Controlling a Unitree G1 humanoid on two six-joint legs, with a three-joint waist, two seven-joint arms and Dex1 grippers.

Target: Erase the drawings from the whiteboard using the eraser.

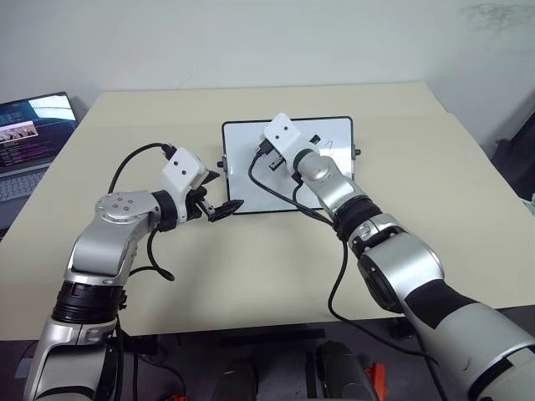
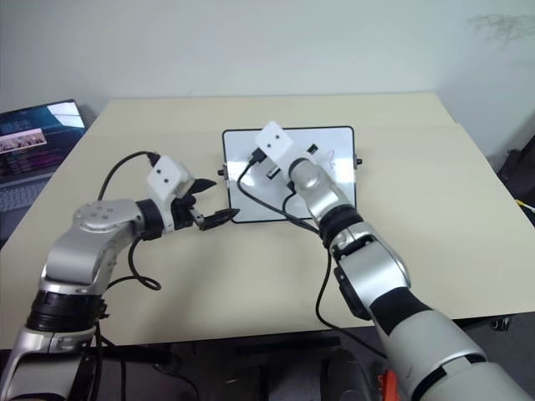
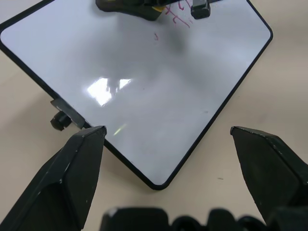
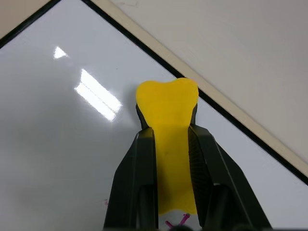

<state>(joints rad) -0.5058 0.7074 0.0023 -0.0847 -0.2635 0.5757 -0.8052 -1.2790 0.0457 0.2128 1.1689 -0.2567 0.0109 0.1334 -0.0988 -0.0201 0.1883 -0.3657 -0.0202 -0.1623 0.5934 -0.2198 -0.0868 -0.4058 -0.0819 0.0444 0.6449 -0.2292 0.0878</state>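
surface: beige flat surface (image 1: 435,200) carrying the board; an open laptop with a lit screen (image 1: 29,134) sits at its far left edge.
whiteboard: small glossy white rectangular whiteboard with a thin black frame and rounded corners (image 1: 242,171), lying flat near the middle of the surface; a small black knob (image 3: 59,120) projects from one side of the frame.
drawings: thin reddish-purple marker scribbles (image 3: 177,10) on the board's far half, beside the right claw; a small stray mark (image 3: 155,35) sits just apart from them. a trace of purple also shows at the base of the eraser in the right wrist view.
eraser: small yellow block eraser (image 4: 169,130), pinched between the two black fingers of the right claw, its rounded tip standing out past the fingertips over the white board close to the black frame edge. whether it touches the board cannot be told.
right claw: right claw (image 4: 168,126) clenched on the eraser, positioned over the board's upper middle area.
left claw: left claw (image 3: 166,132) released, its fingers spread wide, at the board's near left corner; one fingertip (image 1: 231,205) is at the frame edge, contact cannot be told.
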